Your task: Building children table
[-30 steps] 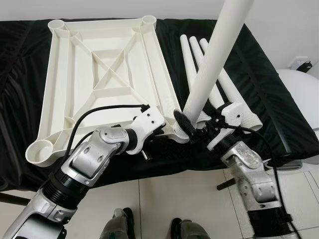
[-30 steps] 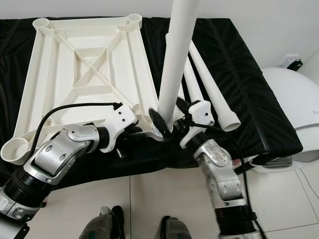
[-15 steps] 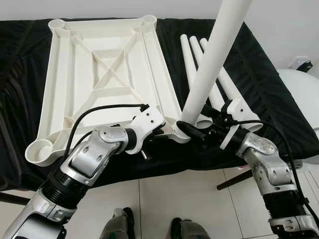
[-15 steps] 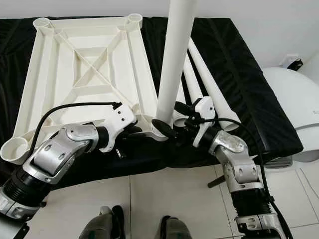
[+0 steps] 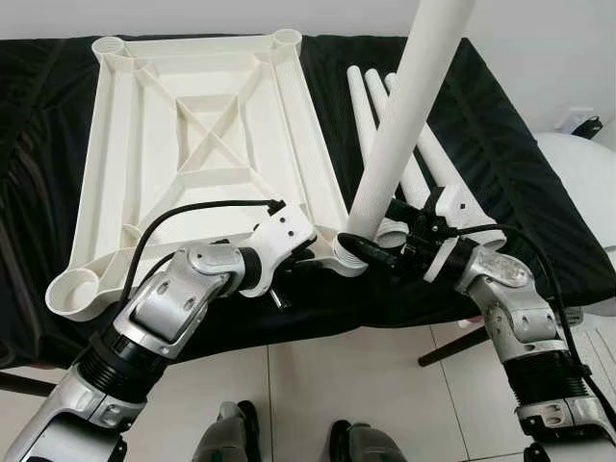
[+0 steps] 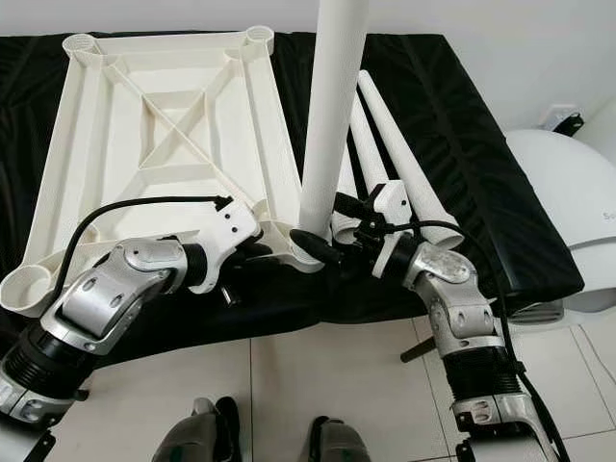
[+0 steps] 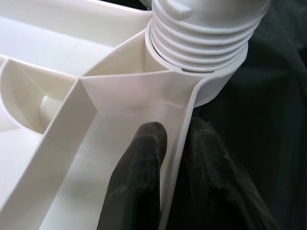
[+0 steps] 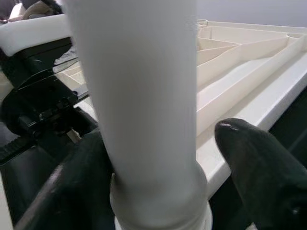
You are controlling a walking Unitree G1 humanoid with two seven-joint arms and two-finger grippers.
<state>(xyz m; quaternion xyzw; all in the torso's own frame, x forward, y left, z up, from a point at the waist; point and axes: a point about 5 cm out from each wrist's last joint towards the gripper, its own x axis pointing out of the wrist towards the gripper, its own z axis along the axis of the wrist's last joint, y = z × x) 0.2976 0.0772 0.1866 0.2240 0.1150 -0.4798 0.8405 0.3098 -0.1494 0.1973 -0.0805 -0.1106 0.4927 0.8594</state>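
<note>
Here, the left gripper (image 7: pixel 165 172) pinches the tabletop (image 5: pixel 202 144) rim; the right gripper (image 8: pixel 158 158) straddles the upright leg (image 5: pixel 404 125) (fingers apart), spare legs (image 5: pixel 371 115) just beside.

white tabletop (image 5: pixel 202 125), white leg (image 5: pixel 404 125), black cloth (image 5: pixel 500 144)

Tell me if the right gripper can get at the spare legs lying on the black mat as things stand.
Probably not yet. The right gripper straddles the upright leg standing in the tabletop's corner socket, so it must let go first. The spare legs lie just behind it, with nothing between.
</note>
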